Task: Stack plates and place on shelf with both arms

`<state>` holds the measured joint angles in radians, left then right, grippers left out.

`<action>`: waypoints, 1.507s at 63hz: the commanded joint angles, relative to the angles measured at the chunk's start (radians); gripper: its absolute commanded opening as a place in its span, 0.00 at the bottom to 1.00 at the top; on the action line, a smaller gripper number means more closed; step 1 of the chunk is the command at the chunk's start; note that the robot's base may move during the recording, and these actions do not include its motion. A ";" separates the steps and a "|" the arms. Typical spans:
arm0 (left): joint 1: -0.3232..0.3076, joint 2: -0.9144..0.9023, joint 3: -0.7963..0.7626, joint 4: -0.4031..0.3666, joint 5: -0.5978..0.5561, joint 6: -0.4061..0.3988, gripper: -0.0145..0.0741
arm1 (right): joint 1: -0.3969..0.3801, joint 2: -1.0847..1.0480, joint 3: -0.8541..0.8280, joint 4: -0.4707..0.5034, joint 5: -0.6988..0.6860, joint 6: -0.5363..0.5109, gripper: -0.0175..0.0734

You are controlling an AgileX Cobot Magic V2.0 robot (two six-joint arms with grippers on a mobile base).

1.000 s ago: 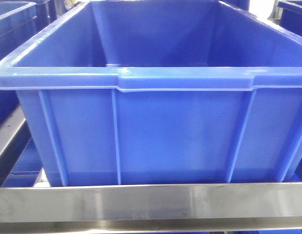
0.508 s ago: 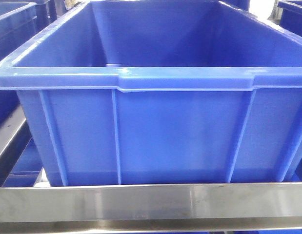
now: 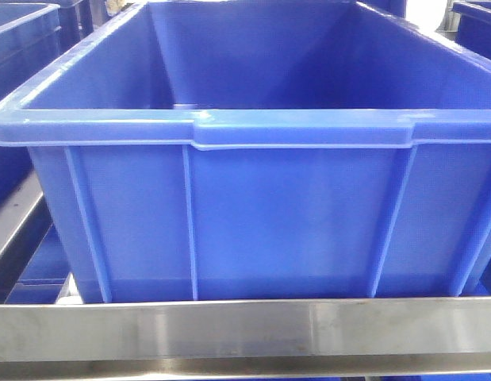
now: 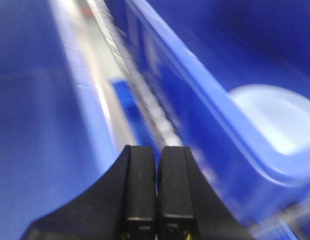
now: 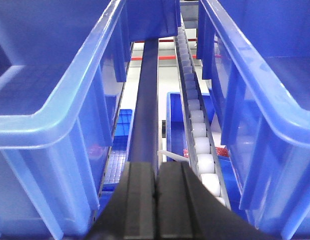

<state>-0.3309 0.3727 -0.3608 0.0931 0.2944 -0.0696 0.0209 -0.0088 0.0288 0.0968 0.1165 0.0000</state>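
Observation:
One pale bluish-white round plate (image 4: pixel 275 117) shows blurred in the left wrist view, lying inside a blue bin (image 4: pixel 205 85) to the right of my left gripper. I see no second plate. The shelf's brushed steel front rail (image 3: pixel 245 325) runs across the bottom of the front view. My left gripper (image 4: pixel 157 150) is shut and empty, over a gap between two blue bins. My right gripper (image 5: pixel 156 167) is shut and empty, over a dark rail (image 5: pixel 147 100) between two other blue bins. Neither gripper shows in the front view.
A large blue bin (image 3: pixel 253 198) stands on the rack right behind the front rail and fills the front view. A white roller track (image 5: pixel 197 130) runs between the bins beside the right gripper. More blue bins (image 5: pixel 54 75) flank both sides, and lower crates lie beneath.

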 commanded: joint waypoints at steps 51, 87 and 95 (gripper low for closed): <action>0.255 -0.396 0.392 -0.222 -0.264 0.061 0.26 | -0.007 -0.023 -0.016 -0.011 -0.085 0.000 0.25; 0.255 -0.396 0.392 -0.222 -0.260 0.061 0.26 | -0.007 -0.023 -0.016 -0.011 -0.085 0.000 0.25; 0.255 -0.396 0.392 -0.222 -0.260 0.061 0.26 | -0.007 -0.023 -0.016 -0.011 -0.085 0.000 0.25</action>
<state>-0.0757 -0.0057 0.0096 -0.1209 0.1261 -0.0066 0.0202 -0.0088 0.0288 0.0968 0.1183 0.0000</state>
